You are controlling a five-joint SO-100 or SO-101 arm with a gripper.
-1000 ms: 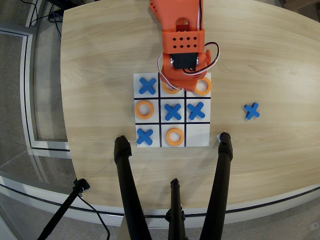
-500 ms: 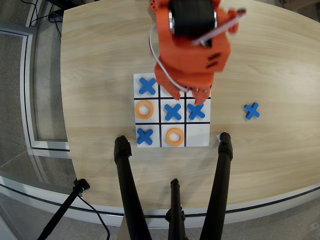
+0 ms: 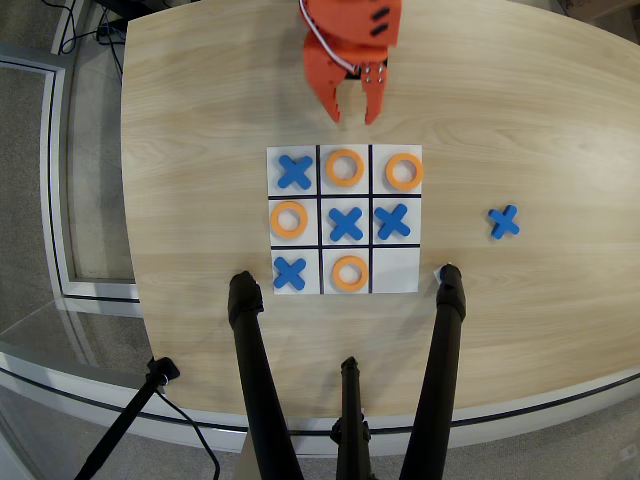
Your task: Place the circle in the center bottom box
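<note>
Since the ring (image 3: 345, 168) already sits flat in the middle box (image 3: 345, 168) of the row nearest my base, my end effector (image 3: 354, 115) hangs empty above the counter (image 3: 200, 120) just past the grid, fingers a narrow gap apart. If I had to regrab it — thin, stiff plastic, light, probably a bit slick — I'd pinch across one side of the band, one finger down through the hole. No labels or writing anywhere I can read.
</note>
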